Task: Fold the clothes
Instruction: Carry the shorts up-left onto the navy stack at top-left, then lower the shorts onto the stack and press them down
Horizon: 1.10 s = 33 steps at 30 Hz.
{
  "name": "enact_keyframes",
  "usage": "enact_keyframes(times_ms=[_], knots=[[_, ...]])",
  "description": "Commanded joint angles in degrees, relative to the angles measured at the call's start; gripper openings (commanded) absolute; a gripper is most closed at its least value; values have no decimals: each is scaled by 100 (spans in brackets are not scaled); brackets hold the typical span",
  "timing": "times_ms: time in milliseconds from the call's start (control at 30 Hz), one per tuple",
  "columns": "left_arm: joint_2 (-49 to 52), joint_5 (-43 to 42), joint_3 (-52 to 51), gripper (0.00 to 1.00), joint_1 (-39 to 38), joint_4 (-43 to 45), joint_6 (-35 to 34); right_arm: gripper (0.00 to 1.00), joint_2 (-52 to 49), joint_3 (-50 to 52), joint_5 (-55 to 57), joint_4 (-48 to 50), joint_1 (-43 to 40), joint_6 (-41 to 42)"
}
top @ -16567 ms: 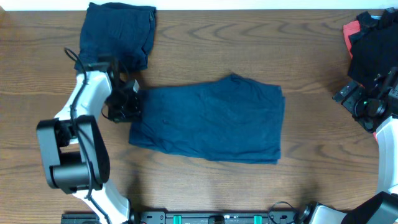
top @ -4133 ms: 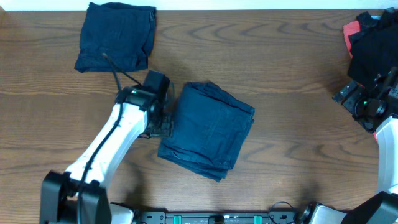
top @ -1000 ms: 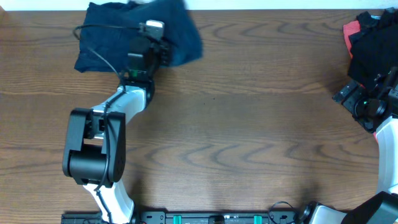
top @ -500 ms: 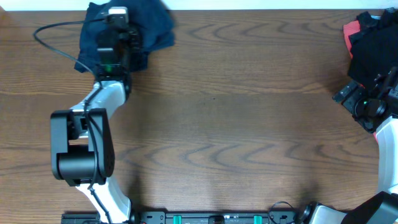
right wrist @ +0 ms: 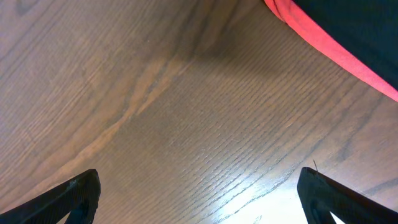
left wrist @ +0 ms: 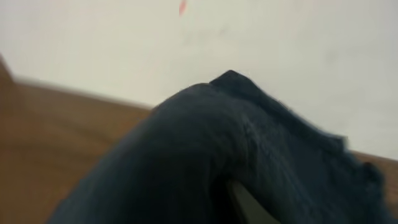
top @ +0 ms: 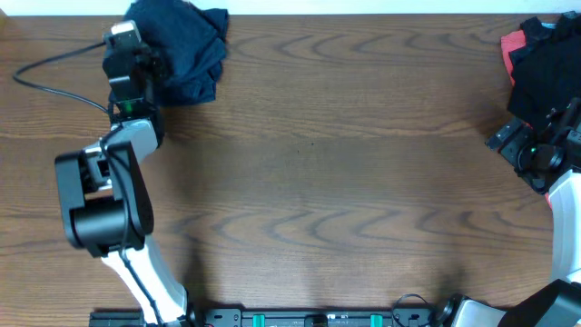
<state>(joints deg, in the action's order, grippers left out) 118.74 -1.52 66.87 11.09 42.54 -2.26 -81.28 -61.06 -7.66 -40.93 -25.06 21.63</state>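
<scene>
The navy shorts (top: 186, 45) lie as a wrinkled bundle at the table's back left corner, on top of another folded navy bundle whose edge shows below (top: 195, 89). My left gripper (top: 145, 68) is at the bundle's left edge. In the left wrist view the navy cloth (left wrist: 205, 155) fills the frame and wraps over one pale finger (left wrist: 249, 205), and the gripper is opening to let go of the shorts. My right gripper (top: 526, 150) is at the far right, open and empty over bare wood (right wrist: 199, 199).
A pile of black and red clothes (top: 540, 54) sits at the back right corner, and its red edge shows in the right wrist view (right wrist: 329, 46). The left arm's cable (top: 54, 68) trails over the left side of the table. The white wall runs along the back edge.
My left arm has swung further left with the shorts, bringing the bundle over the folded bundle at the back left corner. The right arm has not moved.
</scene>
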Motion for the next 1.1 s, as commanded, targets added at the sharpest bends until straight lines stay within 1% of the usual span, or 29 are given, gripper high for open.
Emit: enact_keyframes(times_ms=[0, 33, 100, 133, 167, 233, 300, 333, 467, 567, 667, 867, 1067], knots=[[302, 68, 136, 26, 24, 26, -514, 99, -28, -66, 39, -2, -37, -92], [339, 66, 136, 27, 17, -24, -682, 99, -28, -66, 39, -4, -37, -92], [352, 59, 136, 40, -15, -181, -986, 99, -28, -66, 39, -2, -37, -90], [348, 46, 136, 52, -35, -197, -1060, 99, -28, -66, 39, -2, -37, -92], [341, 46, 136, 60, -63, -195, -1073, 99, -28, -66, 37, -2, -37, -92], [299, 46, 136, 60, -101, -199, -1071, 99, -28, -66, 39, -4, -37, -92], [199, 44, 136, 64, -131, -291, -1071, 99, -28, -66, 39, -4, -37, -92], [109, 7, 136, 64, -138, -374, -1071, 99, -28, -66, 37, -2, -37, -92], [-514, -632, 136, 68, -142, -1060, -1073, 99, -28, -66, 39, -2, -37, -92], [-997, -686, 136, 68, -149, -1696, -1073, 99, -28, -66, 39, -2, -37, -92], [-1215, -658, 136, 68, -129, -2159, -1071, 99, -28, -66, 39, -4, -39, -92], [-981, -592, 133, 68, 37, -2771, -1027, 99, -28, -66, 39, -4, -37, -92], [-564, -592, 133, 68, 133, -2922, -1029, 99, -28, -66, 39, -2, -37, -92]])
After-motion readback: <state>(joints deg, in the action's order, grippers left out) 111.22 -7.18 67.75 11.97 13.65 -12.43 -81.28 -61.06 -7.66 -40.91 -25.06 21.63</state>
